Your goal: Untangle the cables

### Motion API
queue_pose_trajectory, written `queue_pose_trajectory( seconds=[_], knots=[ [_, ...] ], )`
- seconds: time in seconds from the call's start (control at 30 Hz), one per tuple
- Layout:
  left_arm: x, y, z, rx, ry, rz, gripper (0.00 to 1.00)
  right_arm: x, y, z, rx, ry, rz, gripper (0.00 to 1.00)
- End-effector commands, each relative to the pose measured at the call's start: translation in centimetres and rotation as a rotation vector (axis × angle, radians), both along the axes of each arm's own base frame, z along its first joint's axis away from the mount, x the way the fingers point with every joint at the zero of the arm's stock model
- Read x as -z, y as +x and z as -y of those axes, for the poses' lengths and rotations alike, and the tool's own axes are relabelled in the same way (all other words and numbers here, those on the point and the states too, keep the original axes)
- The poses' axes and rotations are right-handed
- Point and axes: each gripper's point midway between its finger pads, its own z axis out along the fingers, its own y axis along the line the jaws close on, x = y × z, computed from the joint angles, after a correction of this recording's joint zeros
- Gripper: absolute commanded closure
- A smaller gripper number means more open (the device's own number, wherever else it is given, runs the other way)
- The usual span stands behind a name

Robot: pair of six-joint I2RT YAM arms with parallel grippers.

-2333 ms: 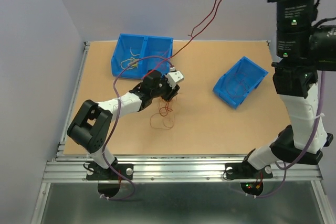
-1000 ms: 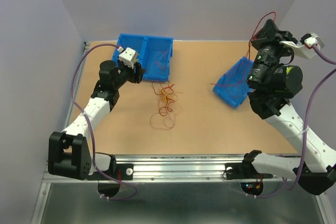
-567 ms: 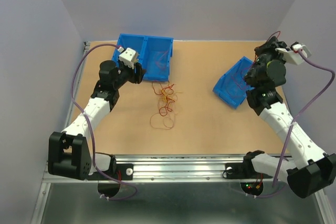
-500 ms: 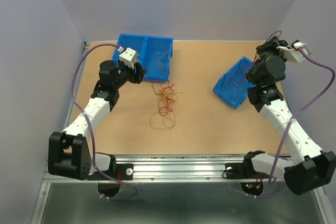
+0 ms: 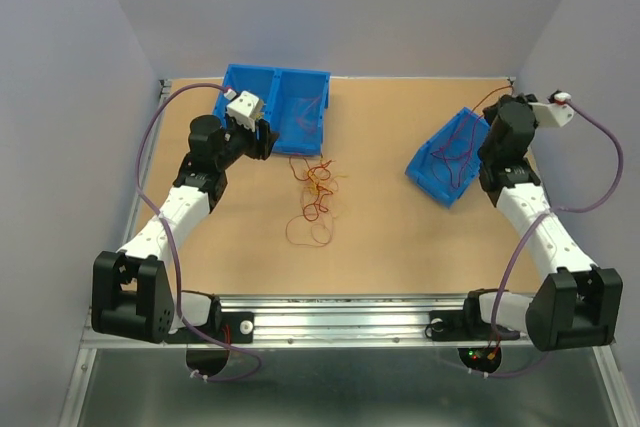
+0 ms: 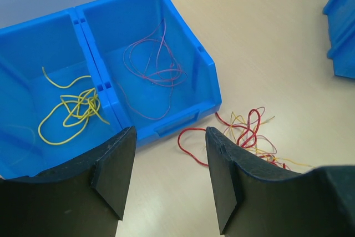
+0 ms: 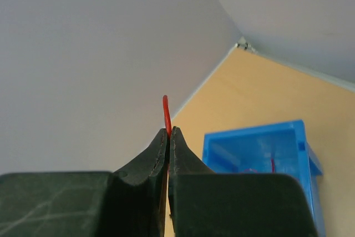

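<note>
A loose tangle of red, yellow and orange cables (image 5: 314, 193) lies on the table in front of the double bin; the left wrist view shows the tangle (image 6: 250, 132) just right of my fingers. My left gripper (image 5: 262, 139) (image 6: 169, 145) hovers open over bare table near that bin, holding nothing. My right gripper (image 5: 492, 130) (image 7: 168, 132) is shut on a thin red cable (image 7: 166, 110), whose tip sticks up past the fingertips. The red cable (image 5: 456, 147) loops down into the tilted blue bin (image 5: 432, 179) beside it.
The double blue bin (image 5: 250, 80) at the back left holds yellow wires (image 6: 69, 105) in one compartment and thin pink wires (image 6: 154, 69) in the other. The tilted bin (image 7: 252, 140) shows below my right fingers. Walls close in behind and to both sides.
My right arm has swung down and back from high up, bringing the red cable to the tilted bin, where its slack now lies. The left arm has stayed still over the last second.
</note>
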Motion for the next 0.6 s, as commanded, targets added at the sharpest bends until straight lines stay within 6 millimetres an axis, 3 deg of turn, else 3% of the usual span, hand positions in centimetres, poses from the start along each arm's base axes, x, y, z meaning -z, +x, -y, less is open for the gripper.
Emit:
queue_pose_trajectory(
  seconds=[0.0,0.13,0.2,0.23,0.33,0.43,0.5,0.57],
  knots=[
    [-1.7,-0.3,0.4,0.024,-0.016,0.062,0.36,5.9,-0.1,-1.9,-0.102,0.066,-0.090,1.00],
    [-1.7,-0.3,0.4,0.029,-0.014,0.062,0.36,11.3,-0.1,-2.3,-0.128,0.054,-0.220,0.99],
    [-1.7,-0.3,0.4,0.029,-0.014,0.062,0.36,13.1,-0.1,-2.3,-0.129,0.047,-0.283,0.99],
    [-1.7,-0.3,0.4,0.029,-0.014,0.062,0.36,15.0,-0.2,-2.3,-0.125,0.044,-0.355,0.99],
    [-1.6,-0.2,0.5,0.029,-0.013,0.059,0.36,16.8,0.1,-1.9,-0.094,0.047,-0.448,1.00],
    [-1.5,-0.2,0.5,0.029,-0.010,0.058,0.37,20.0,1.3,-2.3,-0.097,0.077,-0.568,1.00],
    [-1.4,-0.2,0.5,0.029,-0.009,0.057,0.37,20.8,2.0,-2.5,-0.099,0.090,-0.584,0.99],
    [-1.6,-0.3,0.4,0.029,-0.010,0.062,0.37,23.1,1.6,-2.2,-0.074,0.101,-0.660,0.99]
  ],
)
